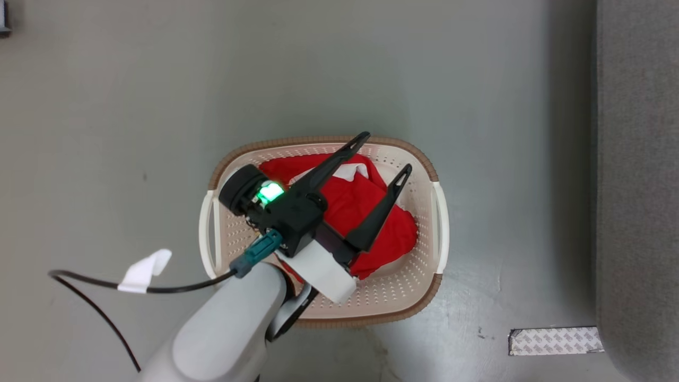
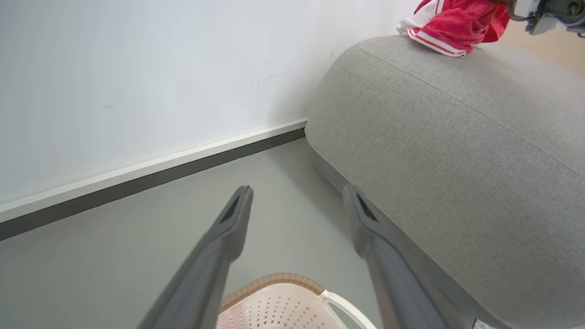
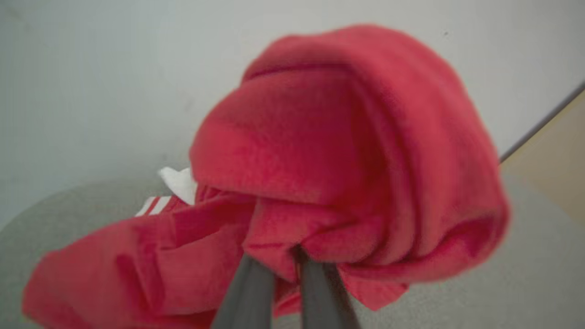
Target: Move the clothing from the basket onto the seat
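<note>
The cream basket [image 1: 424,159] with a brown rim sits on the floor, red clothing [image 1: 360,207] with a white patch bunched inside. My left gripper [image 1: 387,152] hovers over it, open, nothing between its fingers [image 2: 228,228]. The grey seat [image 1: 636,159] lies to the right. In the right wrist view my right gripper [image 3: 279,258] is shut on a red garment [image 3: 343,137] with white stripes, which rests on the seat [image 3: 525,274]. The left wrist view shows that garment [image 2: 461,23] on the seat's [image 2: 457,137] top edge.
Grey floor surrounds the basket. A strip of printed tape [image 1: 554,340] lies on the floor by the seat's corner. A black cable with a white tag [image 1: 144,270] trails from my left forearm. A white wall with a dark baseboard [image 2: 151,178] stands behind.
</note>
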